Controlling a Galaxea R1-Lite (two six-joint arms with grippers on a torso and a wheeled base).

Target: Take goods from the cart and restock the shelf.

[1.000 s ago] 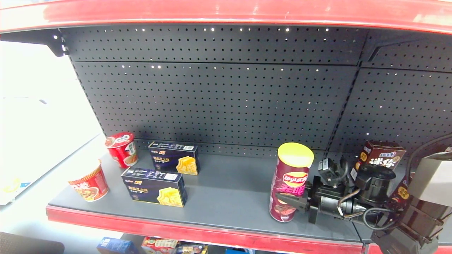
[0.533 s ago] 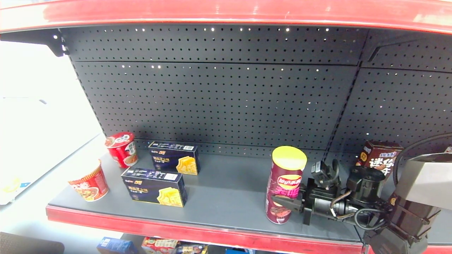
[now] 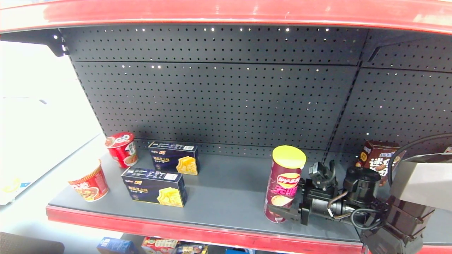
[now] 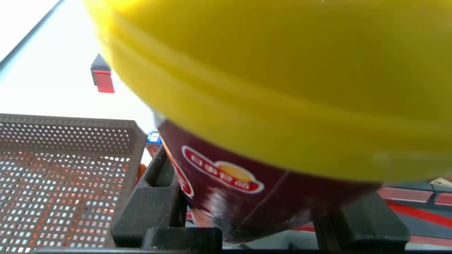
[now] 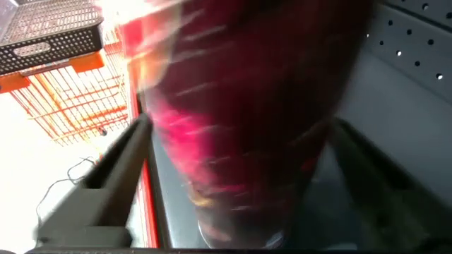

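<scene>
Plainly, the right hand (image 3: pixel 284 206) was opening around the lower part of a maroon chip can (image 3: pixel 287 165) with a yellow lid, one finger on either side of it. The can leaned slightly, its top tipped toward the robot's right, at the right part of the grey shelf (image 3: pixel 226 197) near the red front edge; whether its base touched the shelf could not be told. Just behind the arm, toward the right, stood a brown box (image 3: pixel 378 157) against the black pegboard (image 3: pixel 219 98). Well apart on the left part of the shelf lay two dark blue boxes, one at the back (image 3: pixel 174 157) and one nearer the front (image 3: pixel 154 187), with a red noodle cup (image 3: pixel 122 149) beside the back one and another noodle cup (image 3: pixel 89 183) at the front left corner. The left hand (image 4: pixel 254 215) grasped a second chip can (image 4: pixel 282 85), also maroon with a yellow lid, held above a mesh cart basket (image 4: pixel 63 162).
</scene>
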